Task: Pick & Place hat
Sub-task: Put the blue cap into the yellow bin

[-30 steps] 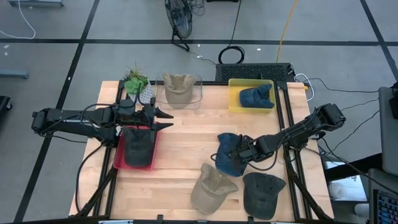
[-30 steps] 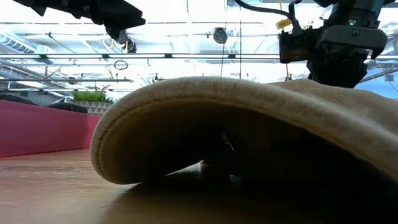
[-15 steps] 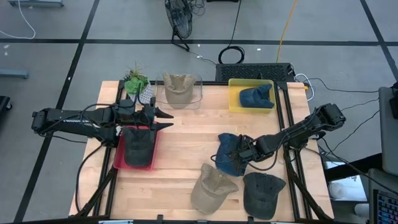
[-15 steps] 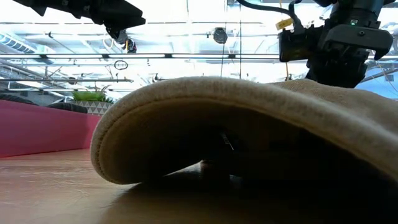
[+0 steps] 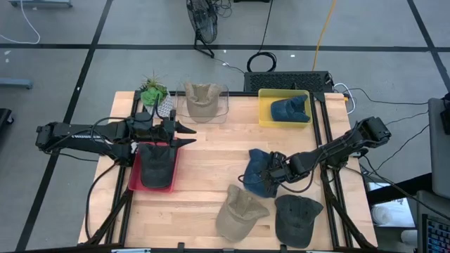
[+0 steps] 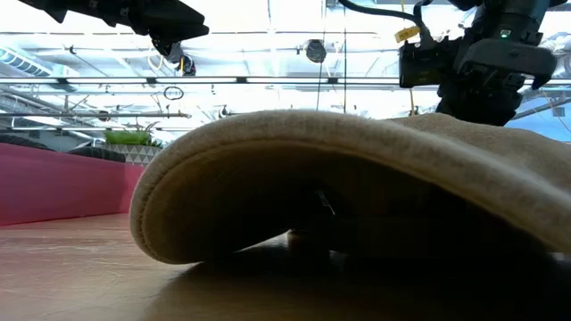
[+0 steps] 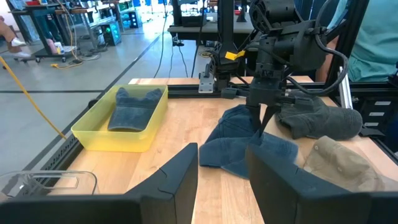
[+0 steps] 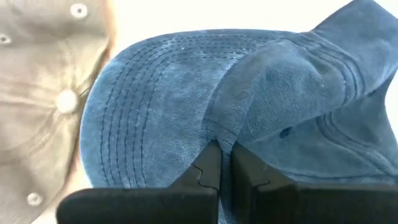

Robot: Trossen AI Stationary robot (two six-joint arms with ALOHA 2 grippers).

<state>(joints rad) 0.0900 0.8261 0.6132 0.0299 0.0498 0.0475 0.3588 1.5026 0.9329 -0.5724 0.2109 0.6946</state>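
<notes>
A blue hat (image 5: 259, 171) lies on the wooden table right of centre, seen also in the left wrist view (image 7: 239, 146). My right gripper (image 8: 221, 152) is down on it and shut on its cloth; it shows in the high view (image 5: 271, 174) too. My left gripper (image 5: 191, 135) hangs open and level above a red bin (image 5: 133, 179) at the table's left, nothing between its fingers (image 7: 180, 177). A dark hat (image 5: 156, 165) lies in that bin. My right gripper pinches a raised fold of the blue hat's crown (image 8: 219, 132), close to where the crown meets the brim, between its two fingers. The fingers slant down from the table's right side. The hat's brim (image 8: 149, 118) and the rest of it lie on the table.
A tan hat (image 5: 239, 212) and a dark grey hat (image 5: 297, 218) lie near the front edge, close to the blue one. At the back stand a yellow bin (image 5: 266, 112) with a blue hat, a clear bin (image 5: 223, 105) with a tan hat, and a plant (image 5: 153, 91).
My right gripper has shut on the blue hat without leaving its place. The hat's crown has bunched a little toward the fingers; the hat stays on the table.
</notes>
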